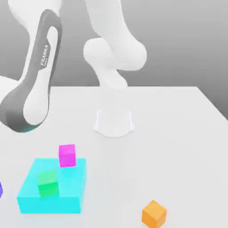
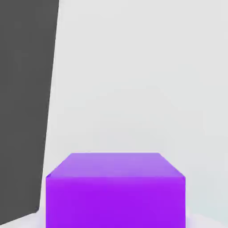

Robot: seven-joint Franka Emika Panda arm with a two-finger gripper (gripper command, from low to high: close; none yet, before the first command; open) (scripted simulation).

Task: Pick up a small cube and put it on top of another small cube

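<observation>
Purple cube (image 2: 116, 191) sat close under my hand camera near the table (image 2: 133, 80) edge; jaws closed, can't tell if gripping it.

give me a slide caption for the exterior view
Franka arm over a white table with magenta, green and orange cubes and a cyan block.

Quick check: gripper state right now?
Gripper: shut. The purple cube sits right at the hand camera; whether it is gripped cannot be told.
</observation>
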